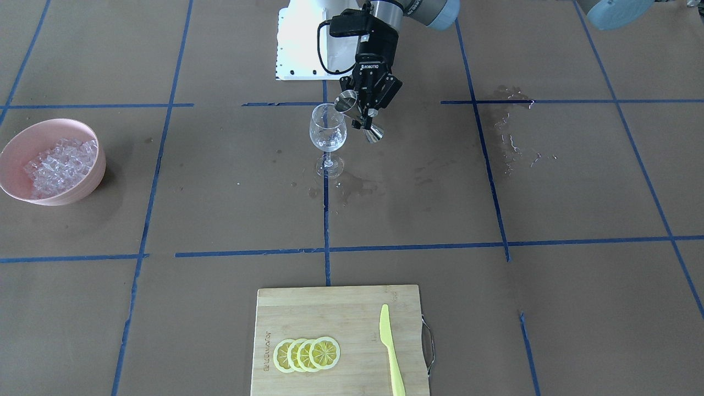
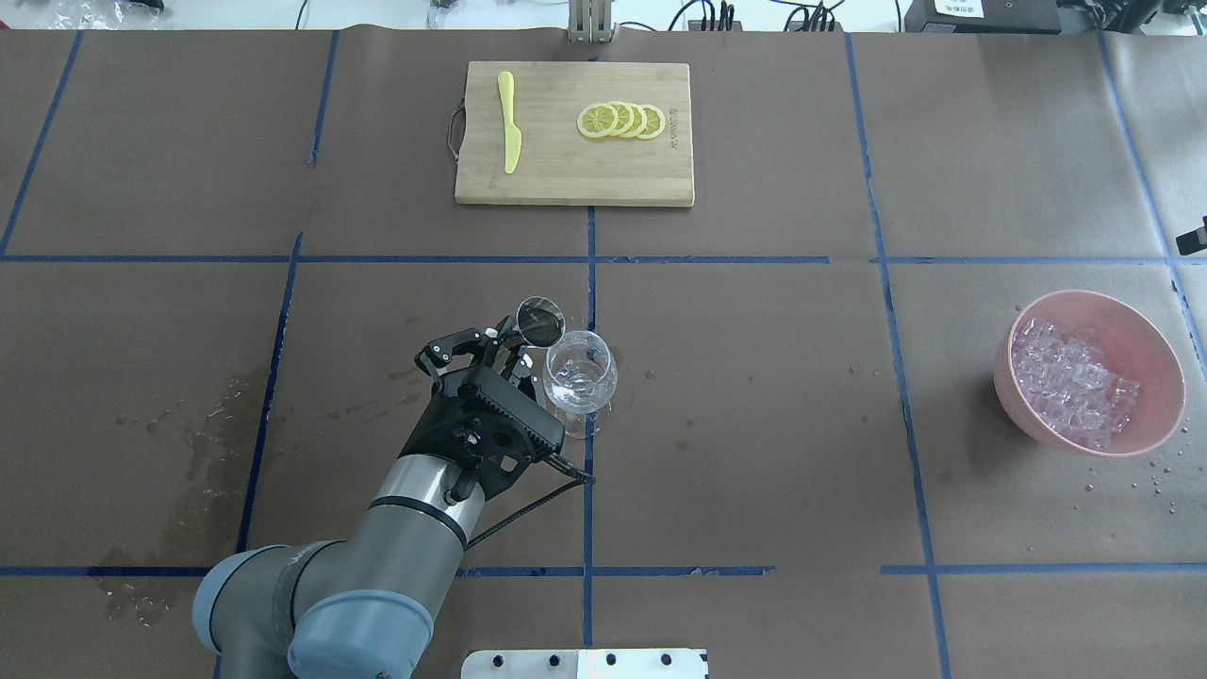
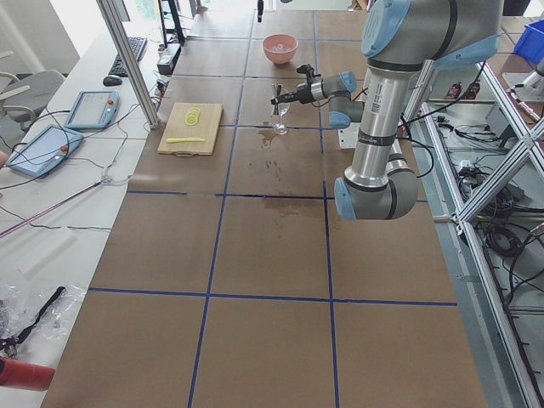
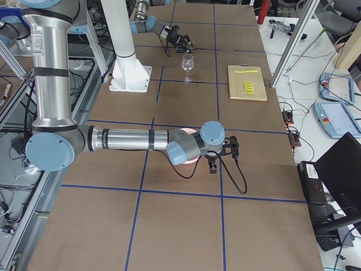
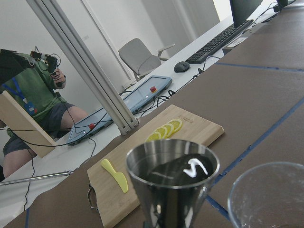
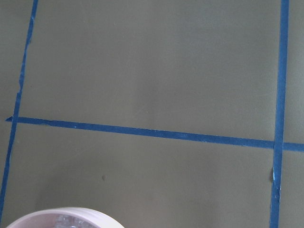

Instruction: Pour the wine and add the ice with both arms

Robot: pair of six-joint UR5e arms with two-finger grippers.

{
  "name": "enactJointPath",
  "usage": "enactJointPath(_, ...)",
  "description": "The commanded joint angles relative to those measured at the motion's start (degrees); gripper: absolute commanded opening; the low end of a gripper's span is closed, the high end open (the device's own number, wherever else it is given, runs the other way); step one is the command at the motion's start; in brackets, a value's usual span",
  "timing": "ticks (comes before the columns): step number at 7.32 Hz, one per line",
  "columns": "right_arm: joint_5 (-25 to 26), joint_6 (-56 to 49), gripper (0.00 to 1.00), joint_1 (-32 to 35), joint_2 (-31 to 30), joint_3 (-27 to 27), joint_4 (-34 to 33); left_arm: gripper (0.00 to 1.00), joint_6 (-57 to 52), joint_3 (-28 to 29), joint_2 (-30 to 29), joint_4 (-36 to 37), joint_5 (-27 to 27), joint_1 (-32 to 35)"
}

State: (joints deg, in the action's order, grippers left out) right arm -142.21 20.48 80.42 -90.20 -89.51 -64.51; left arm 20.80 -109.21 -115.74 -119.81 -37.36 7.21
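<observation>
My left gripper (image 1: pixel 361 111) is shut on the waist of a steel jigger (image 1: pixel 347 102) and holds it tilted, mouth beside the rim of the upright wine glass (image 1: pixel 328 132). From overhead the jigger (image 2: pixel 540 321) sits just beyond the glass (image 2: pixel 580 377). The left wrist view shows the dark-looking (image 5: pixel 173 173) inside of the jigger and the glass rim (image 5: pixel 268 194) at lower right. The ice (image 2: pixel 1070 382) is heaped in a pink bowl (image 2: pixel 1155 363). My right gripper (image 4: pixel 214 167) hangs by that bowl; I cannot tell its state. The right wrist view shows mostly the table, with the bowl rim (image 6: pixel 61 213) at the bottom edge.
A bamboo cutting board (image 2: pixel 566 179) with lemon slices (image 2: pixel 622 121) and a yellow knife (image 2: pixel 509 132) lies at the far middle. Wet stains (image 2: pixel 189 443) mark the brown paper on the left. The white pedestal (image 1: pixel 302 44) stands at the robot's base.
</observation>
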Motion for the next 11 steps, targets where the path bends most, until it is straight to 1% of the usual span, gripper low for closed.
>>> enactJointPath(1,0.0,0.0,1.0,0.0,-0.1,0.2,0.0,0.0,-5.0,-4.9,-0.3,7.6,-5.9,1.7)
enactJointPath(2,0.0,0.0,1.0,0.0,-0.1,0.4,0.0,0.0,-5.7,-6.3,-0.5,12.8,-9.0,3.0)
enactJointPath(5,0.0,0.0,1.0,0.0,-0.2,0.6,-0.1,0.0,-11.1,-6.3,-3.6,20.5,-9.2,3.2)
enactJointPath(6,0.0,0.0,1.0,0.0,-0.2,0.6,0.0,0.0,-13.9,-6.4,-4.7,22.5,-9.2,3.8)
enactJointPath(8,0.0,0.0,1.0,0.0,-0.2,0.6,0.0,0.0,-17.4,-6.7,-4.8,26.3,-9.2,3.9)
enactJointPath(9,0.0,0.0,1.0,0.0,-0.3,0.6,0.0,0.0,-21.3,-6.7,-5.2,27.5,-9.2,3.9)
enactJointPath(10,0.0,0.0,1.0,0.0,-0.3,0.6,0.0,0.0,-22.0,-6.6,-5.2,27.7,-9.2,4.0)
enactJointPath(11,0.0,0.0,1.0,0.0,-0.3,0.6,0.0,0.0,-23.2,-6.5,-5.2,29.4,-9.2,3.8)
